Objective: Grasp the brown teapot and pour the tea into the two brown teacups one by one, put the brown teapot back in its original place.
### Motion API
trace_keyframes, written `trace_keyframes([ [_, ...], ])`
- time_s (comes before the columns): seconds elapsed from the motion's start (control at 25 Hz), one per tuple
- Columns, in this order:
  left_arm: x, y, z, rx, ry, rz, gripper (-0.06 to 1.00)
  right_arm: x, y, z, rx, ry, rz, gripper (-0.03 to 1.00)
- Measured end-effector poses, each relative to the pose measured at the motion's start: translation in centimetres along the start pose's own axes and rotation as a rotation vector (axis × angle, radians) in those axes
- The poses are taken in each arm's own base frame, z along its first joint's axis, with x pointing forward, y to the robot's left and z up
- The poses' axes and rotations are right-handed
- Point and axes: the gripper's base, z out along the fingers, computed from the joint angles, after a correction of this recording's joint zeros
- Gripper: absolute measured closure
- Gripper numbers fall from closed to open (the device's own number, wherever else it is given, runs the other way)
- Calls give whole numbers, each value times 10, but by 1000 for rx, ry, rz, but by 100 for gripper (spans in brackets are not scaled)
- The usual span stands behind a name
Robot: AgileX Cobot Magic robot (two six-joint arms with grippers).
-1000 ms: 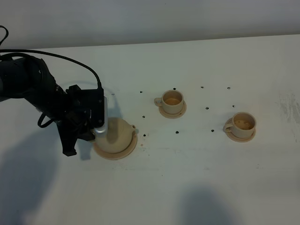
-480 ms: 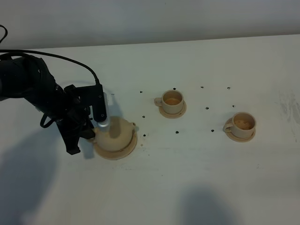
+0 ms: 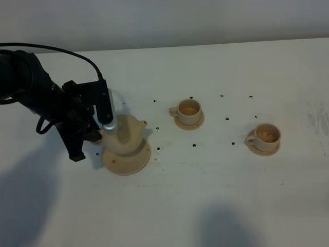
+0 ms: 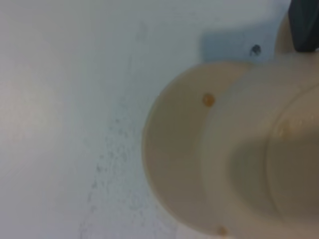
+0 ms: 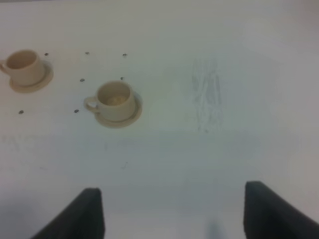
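Note:
The brown teapot [image 3: 126, 135] hangs just above its original place, the flat tan saucer disc [image 3: 127, 160], spout toward the cups. My left gripper [image 3: 104, 131] is shut on its handle side. In the left wrist view the teapot [image 4: 291, 149] fills one edge, with the speckled disc [image 4: 172, 149] below it and a dark fingertip [image 4: 304, 22] at the corner. The two brown teacups [image 3: 189, 109] [image 3: 267, 136] stand on their small saucers and hold brownish liquid. The right wrist view shows both teacups [image 5: 115, 101] [image 5: 24, 66] far beyond my open right gripper [image 5: 174, 219], which holds nothing.
Small dark specks [image 3: 194, 145] dot the white table [image 3: 205, 195] around the cups. A faint scuffed patch [image 3: 314, 116] marks the table's right side. The left arm's black cable [image 3: 61, 51] arcs over the back left.
The left gripper has risen and drawn back a little, lifting the teapot off the saucer disc. The cups have not moved.

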Motion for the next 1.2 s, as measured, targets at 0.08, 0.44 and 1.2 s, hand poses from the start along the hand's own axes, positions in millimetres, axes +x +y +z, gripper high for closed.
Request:
trace_keyframes([
  [0.08,-3,5,-5,-22,-10,6,86,0,0,0,0,0,0,39],
  [0.44,-21,27,-27,-111,-31,41,86,0,0,0,0,0,0,39],
  [1.2,-75,64,9,-151,18,231,86,0,0,0,0,0,0,39],
])
